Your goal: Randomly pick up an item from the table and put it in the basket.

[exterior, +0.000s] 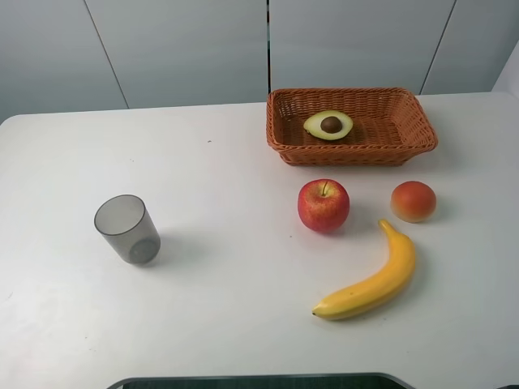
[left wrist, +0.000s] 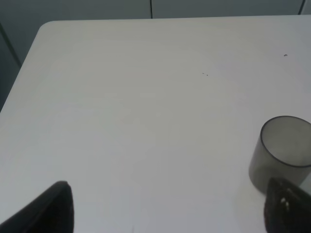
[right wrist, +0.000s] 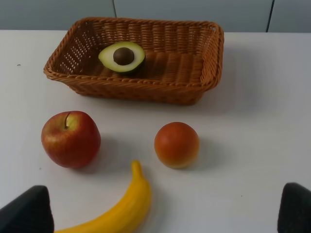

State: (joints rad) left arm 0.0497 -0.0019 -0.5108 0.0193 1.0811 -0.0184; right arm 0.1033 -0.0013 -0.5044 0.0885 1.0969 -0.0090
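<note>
Exterior high view: the halved avocado [exterior: 328,125] lies cut face up inside the woven wicker basket [exterior: 418,121], on the right arm's side of the smooth white table [exterior: 227,194]; neither gripper shows here.

Left wrist view: the left gripper [left wrist: 167,206] stands open, empty, beside a translucent grey cup [left wrist: 282,150].

Right wrist view: the right gripper [right wrist: 165,208] is open and empty; the avocado, long axis crosswise, lies ahead beyond the glossy red apple [right wrist: 71,139], a round orange fruit [right wrist: 177,144] and the banana [right wrist: 119,208].
</note>
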